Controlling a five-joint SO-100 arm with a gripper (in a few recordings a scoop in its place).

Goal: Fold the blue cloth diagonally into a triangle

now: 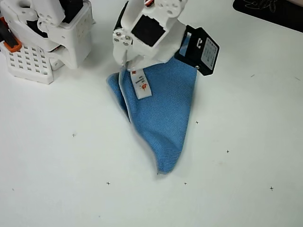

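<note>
The cloth (163, 113) is a medium blue microfibre with a fine, grainy weave, and in the overhead view it lies folded over itself into a rough triangle on the table (246, 142). Its broad end sits under the gripper (127, 66) near the top middle of the picture, and it narrows to a rounded point toward the lower middle. A pale stitched edging runs down the left side, where a darker under-layer peeks out beside the top layer. A small white tag (142, 83) with red print lies flat on the upper left part of the cloth, just below the gripper.

The gripper is white moulded plastic with a black motor block and silver screws; it stands over the top edge of the cloth, at the tag's end. Whether its jaws are spread or pinching the fabric cannot be told, since the arm's body hides them.

The table is smooth and white, marked with tiny black crosses. A white perforated plastic base (33, 61) with an orange part stands at the upper left, apart from the cloth. A black mat (274, 12) cuts the top right corner.
</note>
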